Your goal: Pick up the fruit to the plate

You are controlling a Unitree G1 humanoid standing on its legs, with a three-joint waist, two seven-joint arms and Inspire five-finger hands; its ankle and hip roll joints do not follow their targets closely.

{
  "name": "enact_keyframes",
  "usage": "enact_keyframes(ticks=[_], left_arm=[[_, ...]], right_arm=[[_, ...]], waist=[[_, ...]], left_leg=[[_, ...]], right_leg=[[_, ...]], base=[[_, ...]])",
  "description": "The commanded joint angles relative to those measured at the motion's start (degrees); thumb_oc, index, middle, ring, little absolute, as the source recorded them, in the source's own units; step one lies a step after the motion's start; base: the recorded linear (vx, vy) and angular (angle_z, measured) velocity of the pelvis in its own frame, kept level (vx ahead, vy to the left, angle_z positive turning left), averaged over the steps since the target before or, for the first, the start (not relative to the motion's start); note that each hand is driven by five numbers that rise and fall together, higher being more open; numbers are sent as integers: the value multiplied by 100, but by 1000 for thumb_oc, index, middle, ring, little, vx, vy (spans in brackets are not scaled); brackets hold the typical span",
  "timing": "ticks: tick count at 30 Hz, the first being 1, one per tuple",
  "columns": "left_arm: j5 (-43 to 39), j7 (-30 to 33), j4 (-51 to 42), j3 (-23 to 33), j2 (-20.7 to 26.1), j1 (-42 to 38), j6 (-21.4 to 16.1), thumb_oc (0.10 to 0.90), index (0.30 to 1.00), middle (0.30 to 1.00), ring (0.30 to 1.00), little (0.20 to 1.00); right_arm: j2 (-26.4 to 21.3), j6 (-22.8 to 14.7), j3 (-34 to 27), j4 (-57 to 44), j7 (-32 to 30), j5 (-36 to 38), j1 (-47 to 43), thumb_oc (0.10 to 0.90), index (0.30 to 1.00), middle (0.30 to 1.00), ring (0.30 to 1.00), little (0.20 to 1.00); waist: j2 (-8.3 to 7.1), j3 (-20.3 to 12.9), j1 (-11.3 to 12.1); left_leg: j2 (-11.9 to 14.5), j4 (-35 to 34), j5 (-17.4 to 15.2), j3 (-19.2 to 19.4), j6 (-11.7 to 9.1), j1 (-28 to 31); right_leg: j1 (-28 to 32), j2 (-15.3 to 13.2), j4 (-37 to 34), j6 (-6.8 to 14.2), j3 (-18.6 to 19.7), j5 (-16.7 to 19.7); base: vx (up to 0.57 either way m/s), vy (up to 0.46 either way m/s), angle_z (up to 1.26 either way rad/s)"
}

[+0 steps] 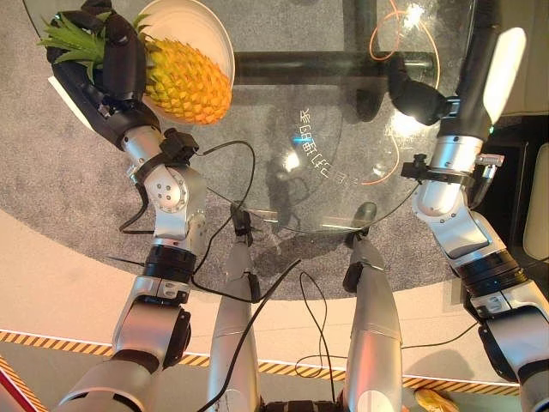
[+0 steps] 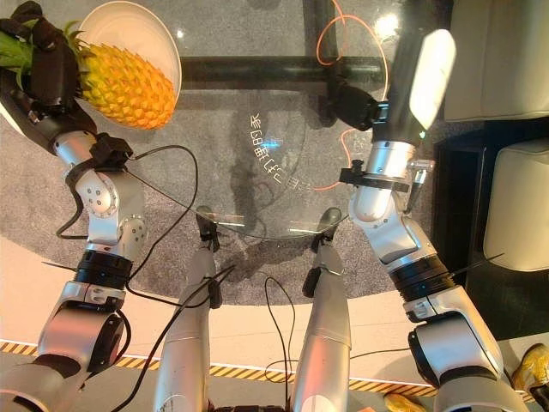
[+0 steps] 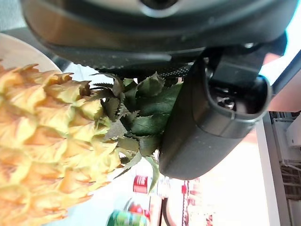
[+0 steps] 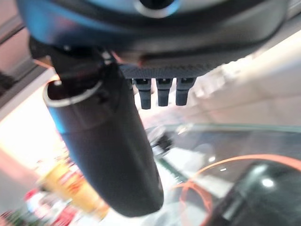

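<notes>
A yellow pineapple (image 1: pixel 187 82) with a green leafy crown (image 1: pixel 73 36) lies sideways over the white plate (image 1: pixel 206 26) at the far left of the round glass table (image 1: pixel 343 129). My left hand (image 1: pixel 116 60) is curled round the fruit where the crown joins the body; the left wrist view shows the pineapple (image 3: pixel 42 141), its leaves and the thumb (image 3: pixel 211 117) against them. My right hand (image 1: pixel 418 96) hovers over the right side of the table, holding nothing. In the right wrist view its fingers (image 4: pixel 162 92) look straight.
An orange cable (image 1: pixel 403 51) loops on top of the glass. A dark table bar (image 1: pixel 334 62) runs across beneath it. Pale cushioned seats (image 2: pixel 502 60) stand at the right. Grey carpet (image 1: pixel 69 180) surrounds the table.
</notes>
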Motion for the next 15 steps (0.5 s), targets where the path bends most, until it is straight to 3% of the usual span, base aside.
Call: enact_keyframes(ticks=[1,15], left_arm=[[667,195,-166,263,795,-839,-932,100,300,300,300,200],[690,579,800,-111,1355,-1521,-1156,100,300,300,300,200]], right_arm=[[-22,-456,-488,110,-634,660,-262,800,900,900,900,900],[-51,-762,-650,2656,-449,2756,-509,800,900,900,900,900]], waist=[[-217,-134,77],[-161,-134,62]], left_leg=[[132,306,-492,50,-297,99],[178,342,-554,88,-334,5]], right_leg=[[508,148,-683,292,-44,187],[378,181,-666,252,-20,151]], base=[[0,0,0],[2,5,-1]])
